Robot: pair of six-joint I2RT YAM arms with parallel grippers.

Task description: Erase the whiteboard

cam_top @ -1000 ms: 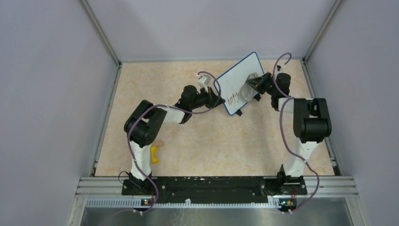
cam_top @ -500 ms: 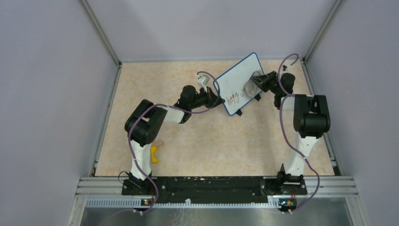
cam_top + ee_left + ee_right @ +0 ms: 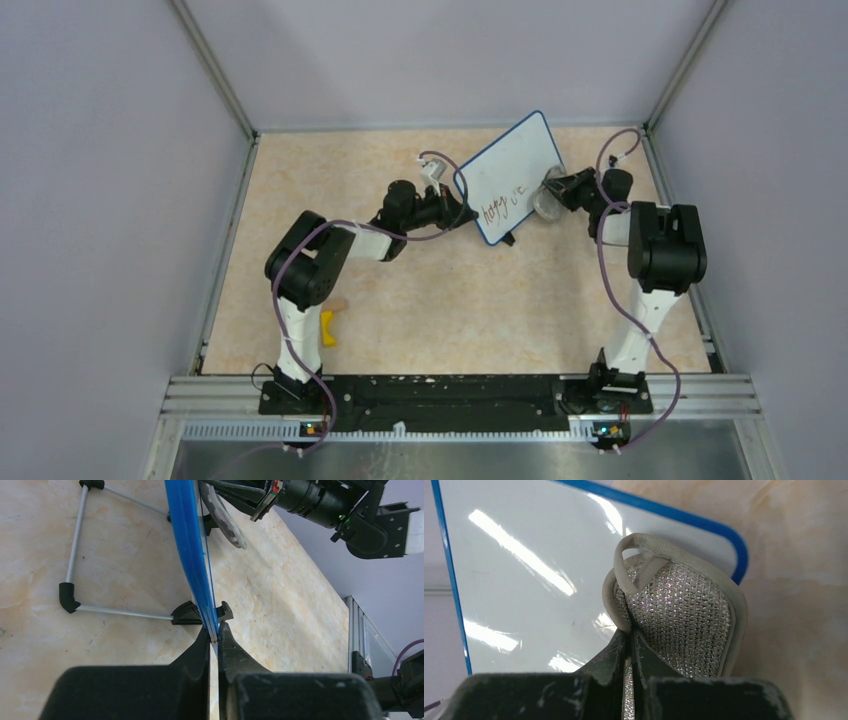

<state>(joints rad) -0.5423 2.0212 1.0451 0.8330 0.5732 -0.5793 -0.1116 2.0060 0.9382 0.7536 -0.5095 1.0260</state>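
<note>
So going from the left: your left gripper [image 3: 462,212] hasn't budged in the last second, with its black fingers [image 3: 200,652] pinched together on the left rim of the small flat white whiteboard with the thin blue rim [image 3: 512,160]. It's holding the board steady on its thin silver wire stand [image 3: 75,565]. The board is propped up at a tilt on the far side of the beige marbled tabletop [image 3: 400,300], right of centre, with its face turned toward your right arm. The reddish-brown handwriting [image 3: 500,205] along the lower left part of the face is still there, and more of it shows now than a second ago, because the pad was sitting over the tail end of it. What actually moved is the grey oval mesh eraser pad [image 3: 548,200]. It slid from the middle of the board out to the right-hand rim, and in the right wrist view it now overlaps the rounded blue corner. I can't tell if it's still pressed flat against the face. Your right gripper [image 3: 565,188] is clamped tight on the back of the pad. My read is that this stroke ran off the clean side and took none of the letters with it, so the job's barely dented. You'll probably want the next pass coming back toward the end the left gripper is holding, right over the writing
</note>
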